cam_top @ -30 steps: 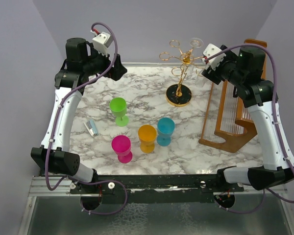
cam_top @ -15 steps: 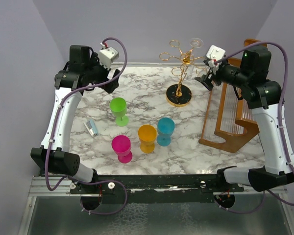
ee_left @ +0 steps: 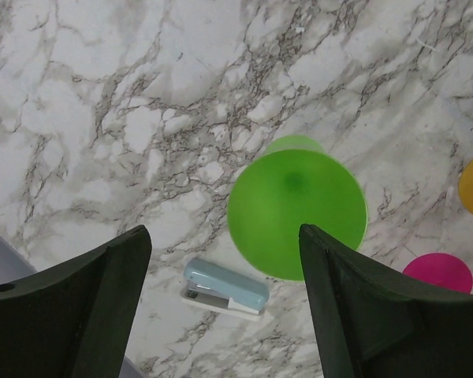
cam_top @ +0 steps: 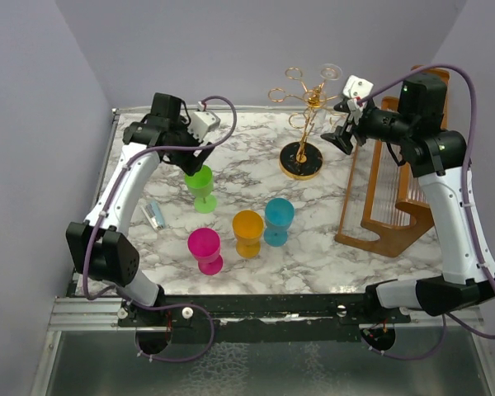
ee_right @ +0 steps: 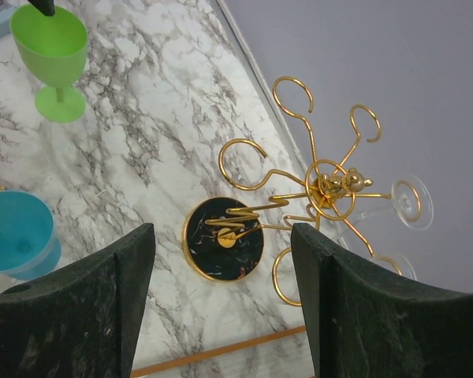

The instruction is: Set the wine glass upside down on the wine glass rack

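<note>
Top view: left gripper (cam_top: 194, 162) released, hanging over the green glass (cam_top: 200, 183), well left of the rack (cam_top: 301, 162); right gripper (cam_top: 344, 132) just right of the rack.
Left wrist: jaws wide, empty; the glass's bowl seen from above, upright; stapler (ee_left: 225, 289) beside it.
Right wrist: jaws apart, empty; rack gold, ring-ended arms, black base; clear glasses (ee_right: 410, 203) on two arms.

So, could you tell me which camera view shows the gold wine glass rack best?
The right wrist view: the wine glass rack sits large in frame, with its black base, ring-ended arms and clear glasses on two arms. The top external view shows it whole but small. The left wrist view does not show it.
</note>
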Motion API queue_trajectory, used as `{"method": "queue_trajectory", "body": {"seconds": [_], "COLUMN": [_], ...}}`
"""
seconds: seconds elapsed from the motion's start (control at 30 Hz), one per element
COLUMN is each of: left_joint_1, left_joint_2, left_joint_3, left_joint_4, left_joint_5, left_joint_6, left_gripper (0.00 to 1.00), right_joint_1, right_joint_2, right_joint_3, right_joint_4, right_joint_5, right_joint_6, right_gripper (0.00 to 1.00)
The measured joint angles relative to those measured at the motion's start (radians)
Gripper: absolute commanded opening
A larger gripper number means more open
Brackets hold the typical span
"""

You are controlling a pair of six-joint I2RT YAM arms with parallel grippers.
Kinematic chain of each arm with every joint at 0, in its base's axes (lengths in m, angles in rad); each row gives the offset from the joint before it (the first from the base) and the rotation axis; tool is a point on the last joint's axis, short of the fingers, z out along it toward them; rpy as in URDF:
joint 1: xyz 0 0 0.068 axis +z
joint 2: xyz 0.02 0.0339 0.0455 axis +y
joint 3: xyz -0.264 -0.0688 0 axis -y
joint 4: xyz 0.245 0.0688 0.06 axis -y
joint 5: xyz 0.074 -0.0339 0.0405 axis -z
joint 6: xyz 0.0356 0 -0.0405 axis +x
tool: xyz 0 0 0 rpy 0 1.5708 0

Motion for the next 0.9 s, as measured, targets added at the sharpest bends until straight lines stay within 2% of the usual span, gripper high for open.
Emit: {"method": "queue_trajectory", "body": {"seconds": [0.13, 0.33, 0.67, 0.9], "left_joint_1": [-0.047, -0.058, -0.056, -0.056], "left_joint_2": [0.050, 0.119, 0.180, 0.191], "left_joint_3": [-0.023, -0.026, -0.026, -0.021], "left_joint_4": [-0.002, -0.002, -0.036, -0.045], "left_joint_5": [-0.056, -0.108, -0.114, -0.113], "left_joint_6": [0.019, 0.036, 0.057, 0.060], "left_gripper": [0.65, 0.57, 0.30, 0.07], "right_joint_1": [0.000, 0.000, 0.000, 0.000], "right_joint_2": [0.012, 0.018, 0.030, 0.044], "right_joint_3": [0.000, -0.001, -0.027, -0.050], "right_joint_4": [-0.005, -0.009, -0.008, -0.008], "right_joint_5": [0.000, 0.000, 0.003, 0.009], "right_joint_6": [0.000, 0.000, 0.000, 0.000], "right_gripper": [0.70, 0.71, 0.72, 0.72]}}
